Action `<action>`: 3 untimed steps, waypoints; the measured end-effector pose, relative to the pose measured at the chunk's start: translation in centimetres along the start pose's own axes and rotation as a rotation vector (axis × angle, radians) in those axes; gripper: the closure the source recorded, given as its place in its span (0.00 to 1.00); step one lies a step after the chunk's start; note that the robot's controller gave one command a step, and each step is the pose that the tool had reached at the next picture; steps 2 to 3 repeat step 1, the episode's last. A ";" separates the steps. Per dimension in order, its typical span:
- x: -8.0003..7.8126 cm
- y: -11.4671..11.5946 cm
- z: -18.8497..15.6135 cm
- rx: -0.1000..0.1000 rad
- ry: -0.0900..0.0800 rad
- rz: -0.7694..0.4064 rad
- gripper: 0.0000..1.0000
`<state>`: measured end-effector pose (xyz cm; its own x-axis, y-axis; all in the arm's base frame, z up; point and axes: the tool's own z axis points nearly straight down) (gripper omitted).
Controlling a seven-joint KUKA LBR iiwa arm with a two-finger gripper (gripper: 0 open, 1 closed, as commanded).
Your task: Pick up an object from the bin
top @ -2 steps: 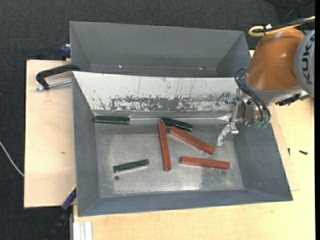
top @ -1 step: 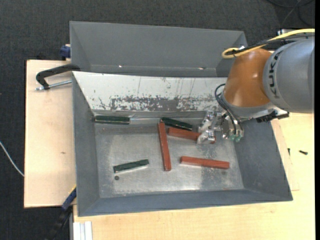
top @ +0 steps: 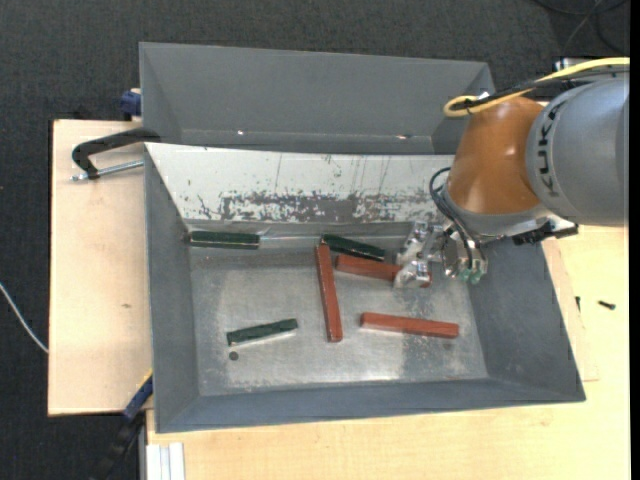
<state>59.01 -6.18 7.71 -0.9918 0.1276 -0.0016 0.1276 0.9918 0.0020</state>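
Note:
My gripper [top: 418, 263] hangs low in the bin's right half, its metal fingers close over the right end of a red-brown bar [top: 366, 265]. A dark green bar [top: 354, 247] lies just behind that one, touching it. Below the gripper a second red-brown bar [top: 409, 325] lies flat on the floor. A third red-brown bar [top: 329, 293] runs front to back, left of the gripper. The first bar's right end shows at the fingers.
A dark green bar [top: 225, 238] lies along the back wall at the left, and another [top: 262, 332] lies on the floor at the front left. The arm with its orange cover comes in over the bin's right rim.

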 end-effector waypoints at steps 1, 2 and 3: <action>0.2 0.7 -14.8 0.004 -0.012 -0.685 1.00; 0.2 0.7 -14.8 0.004 -0.012 -0.685 1.00; 0.2 0.7 -14.8 0.004 -0.012 -0.685 1.00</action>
